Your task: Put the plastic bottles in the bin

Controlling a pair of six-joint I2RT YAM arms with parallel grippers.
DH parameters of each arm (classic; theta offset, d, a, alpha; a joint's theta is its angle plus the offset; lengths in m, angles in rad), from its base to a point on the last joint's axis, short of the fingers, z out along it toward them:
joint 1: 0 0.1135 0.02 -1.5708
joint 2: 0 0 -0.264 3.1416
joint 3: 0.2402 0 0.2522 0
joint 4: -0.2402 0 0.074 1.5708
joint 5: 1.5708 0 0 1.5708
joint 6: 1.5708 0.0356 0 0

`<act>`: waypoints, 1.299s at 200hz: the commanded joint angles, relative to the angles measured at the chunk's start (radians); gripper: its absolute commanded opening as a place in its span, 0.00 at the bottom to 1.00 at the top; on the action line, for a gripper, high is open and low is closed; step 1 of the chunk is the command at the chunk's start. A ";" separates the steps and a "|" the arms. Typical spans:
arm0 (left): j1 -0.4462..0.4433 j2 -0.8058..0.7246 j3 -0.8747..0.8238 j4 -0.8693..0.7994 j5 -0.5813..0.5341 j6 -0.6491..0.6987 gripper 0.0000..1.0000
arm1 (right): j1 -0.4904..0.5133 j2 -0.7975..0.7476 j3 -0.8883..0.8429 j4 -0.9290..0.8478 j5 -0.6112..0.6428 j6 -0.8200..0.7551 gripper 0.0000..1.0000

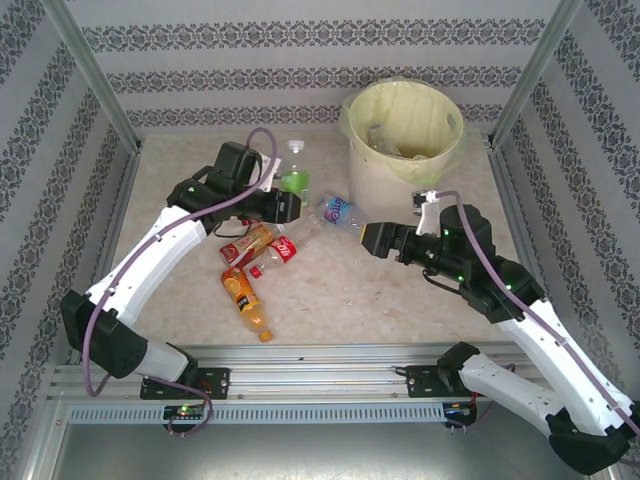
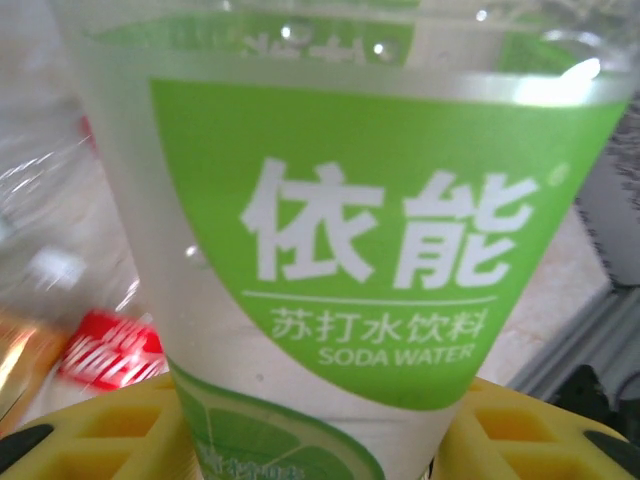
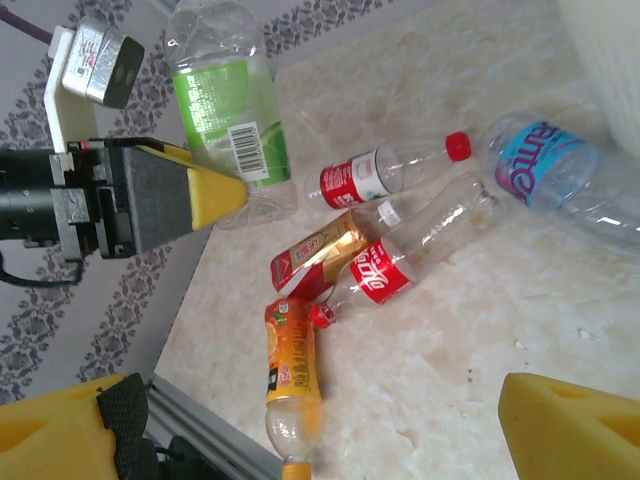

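The left claw is clamping a green-labelled soda water bottle. Its yellow pads are pressing on either side of the bottle's lower body, and the white cap is pointing away from the claw toward the back wall. The right claw is hanging open and empty, its yellow fingers standing wide apart, and it is facing the left claw across the table. Just ahead of its fingertips, between the two claws, a clear blue-labelled bottle is lying on its side. Farther ahead of the right claw, on the near side of the left claw, a cluster is resting on the table: a red-labelled cola bottle, a smaller red-capped bottle, a crushed gold-labelled bottle and an orange drink bottle lying closest to the arm bases. The bin is standing on the far side of the right claw, near it but apart, holding some clear plastic in its pale yellow-green liner.
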 commanded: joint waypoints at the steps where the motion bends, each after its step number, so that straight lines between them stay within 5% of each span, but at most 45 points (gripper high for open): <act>1: -0.053 0.013 -0.021 0.253 0.124 0.076 0.48 | -0.023 -0.014 0.060 -0.085 0.029 0.002 0.91; 69: -0.153 0.044 -0.165 0.553 0.282 0.132 0.51 | -0.036 0.072 0.160 -0.112 -0.002 -0.023 0.92; 133: -0.209 0.052 -0.184 0.534 0.293 0.144 0.50 | -0.023 0.202 0.260 -0.135 0.128 -0.099 0.92; 204: -0.253 0.065 -0.181 0.514 0.287 0.156 0.50 | -0.024 0.270 0.280 -0.083 0.090 -0.119 0.87; 260: -0.262 0.053 -0.187 0.528 0.285 0.151 0.51 | -0.029 0.277 0.262 -0.065 0.082 -0.108 0.73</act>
